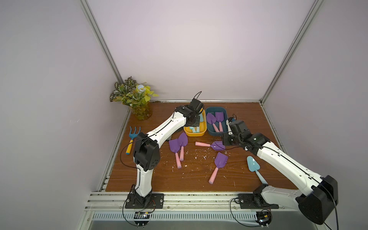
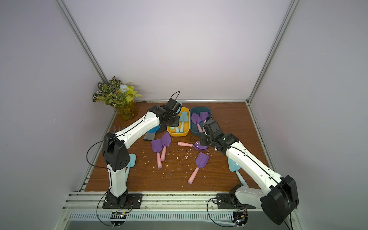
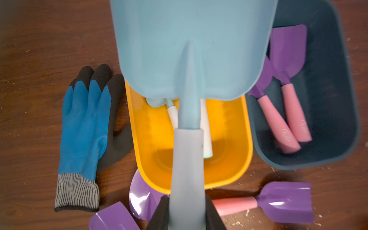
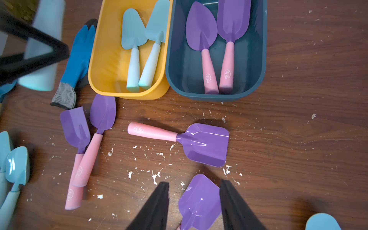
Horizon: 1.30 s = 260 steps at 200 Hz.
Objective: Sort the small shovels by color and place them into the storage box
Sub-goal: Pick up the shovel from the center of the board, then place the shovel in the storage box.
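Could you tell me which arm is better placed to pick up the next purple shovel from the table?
Right. The right gripper is open, a purple shovel showing between its jaws in the wrist view, while the left gripper is shut on a pale blue shovel over the yellow box.

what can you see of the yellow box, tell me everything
The yellow box is an open, glossy plastic tub with rounded corners, standing upright on the wooden table. Two pale blue shovels lie inside, side by side, handles toward the robot. One long side meets the dark blue box; a blue glove lies along the other.
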### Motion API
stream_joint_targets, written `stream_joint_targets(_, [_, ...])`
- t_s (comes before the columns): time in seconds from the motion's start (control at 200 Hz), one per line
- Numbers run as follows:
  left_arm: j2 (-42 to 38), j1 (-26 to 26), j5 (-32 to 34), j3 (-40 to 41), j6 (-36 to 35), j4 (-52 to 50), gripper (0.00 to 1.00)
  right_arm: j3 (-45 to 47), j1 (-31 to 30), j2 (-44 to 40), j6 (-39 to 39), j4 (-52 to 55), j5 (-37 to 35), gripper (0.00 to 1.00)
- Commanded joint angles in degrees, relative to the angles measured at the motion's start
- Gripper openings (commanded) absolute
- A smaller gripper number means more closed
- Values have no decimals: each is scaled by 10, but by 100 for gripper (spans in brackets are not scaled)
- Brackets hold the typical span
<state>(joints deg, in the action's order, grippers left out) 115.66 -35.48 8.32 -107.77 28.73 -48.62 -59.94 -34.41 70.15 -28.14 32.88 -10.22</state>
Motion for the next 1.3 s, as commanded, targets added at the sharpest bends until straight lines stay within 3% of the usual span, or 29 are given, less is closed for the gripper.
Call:
stream_joint_targets(0.0, [36,17,-7,-50,-19,-14,0,-21,2,5,-3,15,-11,48])
stream_joint_targets(0.365, [153,22,-33,-138,2,-14,0,-22,2,2,14,36,-23,48])
stream_joint_targets(1.296, [195,22,-40,-133,15,-13,8,-34,5,23,31,41,-14,48])
